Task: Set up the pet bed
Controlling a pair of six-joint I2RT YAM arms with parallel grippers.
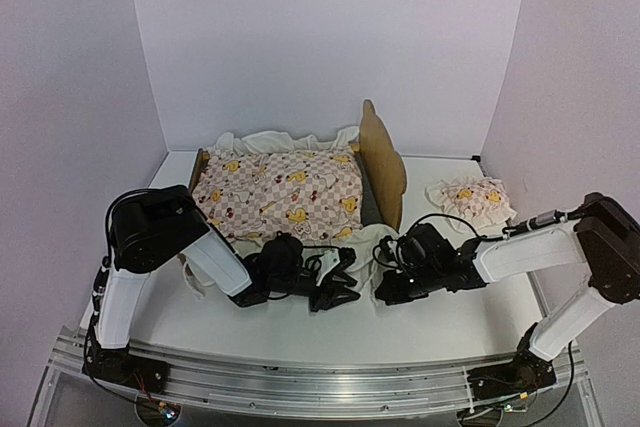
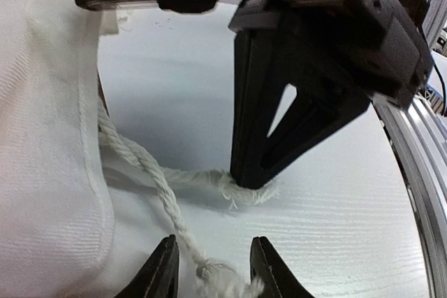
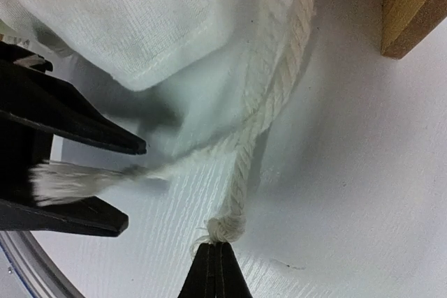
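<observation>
1. Light-wood pet bed (image 1: 384,159): one. It stands along the far edge of the white worktop (image 1: 300,337), left of the middle, with its eared headboard upright at the right end.
2. One pink checked quilt (image 1: 285,192) with yellow ducks lies over the bed. One matching pillow (image 1: 470,199) sits apart from the bed, near the worktop's far right corner.
3. There are two arms and two grippers. The grippers meet tip to tip just off the bed's near side, about midway along the worktop.
4. Two twisted white cord ends run out from the white cloth (image 2: 42,137) at the bed's near side.
5. The left gripper (image 2: 213,273) is spread. The frayed cord end (image 3: 63,181) lies between its fingers and is not clamped.
6. The right gripper (image 3: 215,259) is pressed together, pinching the knotted cord end (image 3: 227,228) at its tips.
7. Only the overhead view shows the whole bed, the quilt and the pillow, and the cords are too small to make out there.
8. The left wrist view shows the right gripper from the side, its tips down on the worktop over its cord.
9. The right wrist view shows a wooden corner (image 3: 412,5) of the bed frame. It also shows the left gripper's two fingers on either side of the frayed tuft.
</observation>
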